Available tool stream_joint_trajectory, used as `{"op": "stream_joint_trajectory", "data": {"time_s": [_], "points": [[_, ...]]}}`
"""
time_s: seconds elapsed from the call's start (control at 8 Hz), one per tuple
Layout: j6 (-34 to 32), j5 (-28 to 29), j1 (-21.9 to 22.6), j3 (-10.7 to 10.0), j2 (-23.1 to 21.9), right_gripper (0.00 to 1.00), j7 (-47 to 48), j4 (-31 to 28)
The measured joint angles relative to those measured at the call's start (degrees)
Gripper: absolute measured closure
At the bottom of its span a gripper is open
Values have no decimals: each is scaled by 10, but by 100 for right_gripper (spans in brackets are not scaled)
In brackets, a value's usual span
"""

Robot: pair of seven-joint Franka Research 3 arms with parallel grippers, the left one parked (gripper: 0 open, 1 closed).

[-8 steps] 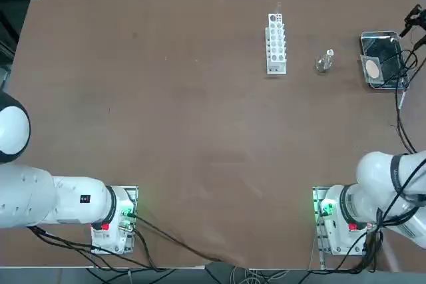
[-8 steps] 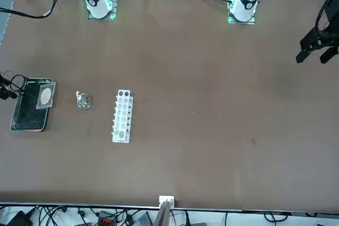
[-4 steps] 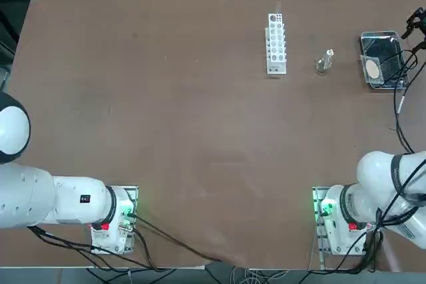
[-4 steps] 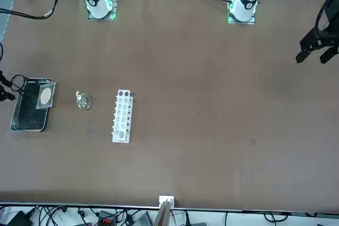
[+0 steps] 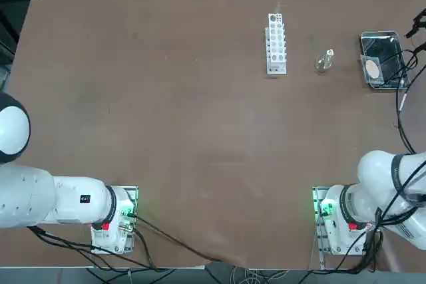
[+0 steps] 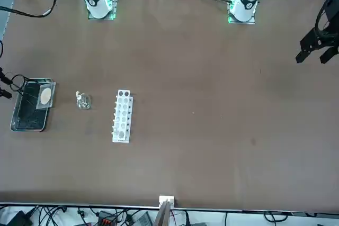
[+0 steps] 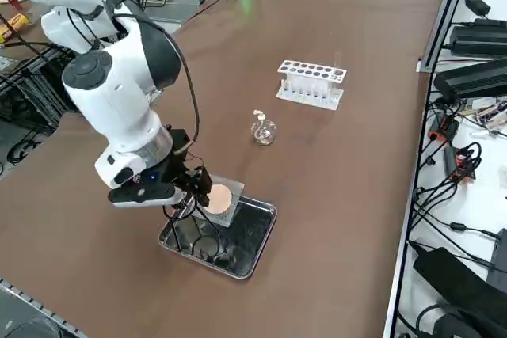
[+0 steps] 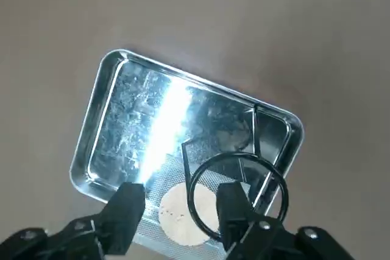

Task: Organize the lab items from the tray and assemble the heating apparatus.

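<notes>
The shiny metal tray (image 8: 102, 92) lies at the table's far right edge (image 5: 382, 34). In it the grey mesh with a tan centre (image 8: 175, 209) leans on the rim (image 7: 219, 198). The black wire tripod (image 8: 237, 156) is in the tray too, its ring partly over the mesh. My right gripper (image 8: 181, 192) hovers low over that end of the tray (image 7: 198, 184), fingers apart. One finger sits over the ring, and I cannot tell if it touches. The clear glass burner (image 5: 324, 63) stands on the table left of the tray.
A white tube rack (image 5: 276, 43) stands left of the burner. Black cables trail from my arm beside the tray. Beyond the table's far edge lie power bricks and cables (image 7: 467, 77).
My right gripper has drifted slightly outward toward the table's right edge and its fingers have narrowed a touch. Tray, mesh, burner and rack have not moved.
</notes>
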Motion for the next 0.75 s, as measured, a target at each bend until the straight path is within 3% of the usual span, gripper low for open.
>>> {"op": "stream_joint_trajectory", "data": {"time_s": [0.25,0.75], "points": [[54,1,0,1,-15,26,0,-43],[78,17,-7,2,-17,33,0,-64]]}}
